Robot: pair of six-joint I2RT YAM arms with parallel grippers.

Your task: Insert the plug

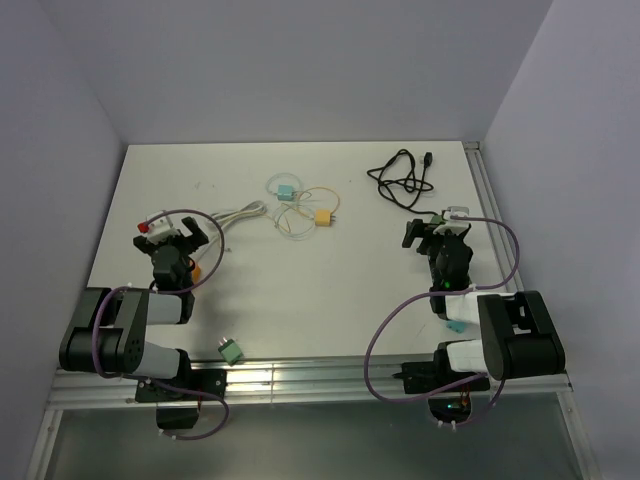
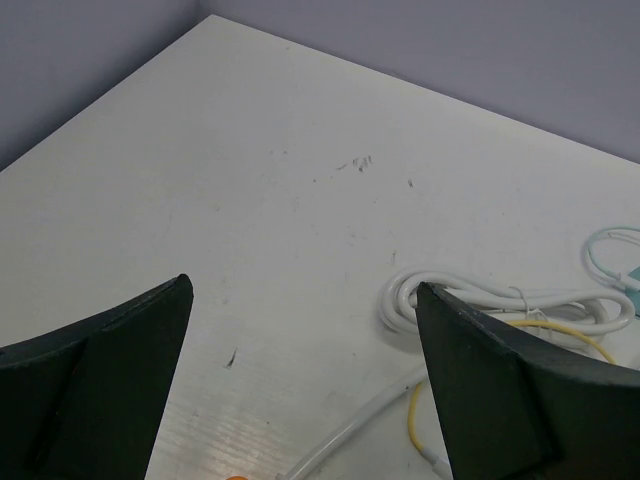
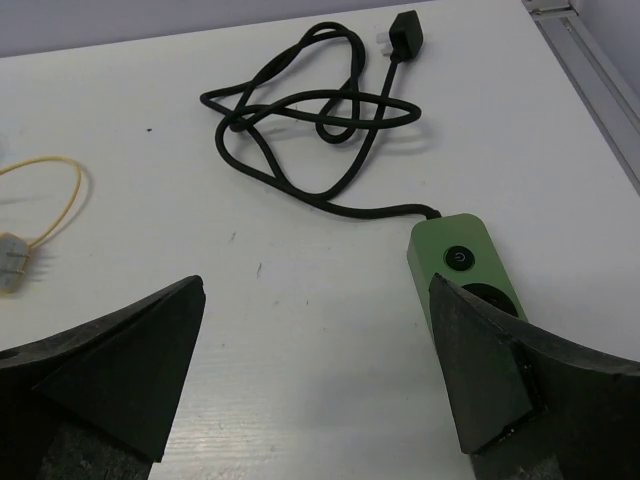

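Observation:
A green power strip (image 3: 462, 262) with a round black button lies on the white table, partly under my right fingertip (image 3: 480, 360). Its black cable (image 3: 300, 120) loops away to a black plug (image 3: 405, 27) at the far side. In the top view the cable (image 1: 400, 178) and plug (image 1: 430, 158) lie beyond my right gripper (image 1: 437, 228), which is open and empty; it also shows in the right wrist view (image 3: 317, 285). My left gripper (image 1: 172, 232) is open and empty over bare table, also shown in the left wrist view (image 2: 302, 285).
A coiled white cable (image 2: 395, 300) and a yellow wire (image 2: 560, 330) lie right of my left gripper. A teal connector (image 1: 286, 191) and a yellow connector (image 1: 323, 216) sit mid-table. A small green plug block (image 1: 230, 350) lies near the front edge. A rail (image 1: 488, 200) bounds the right.

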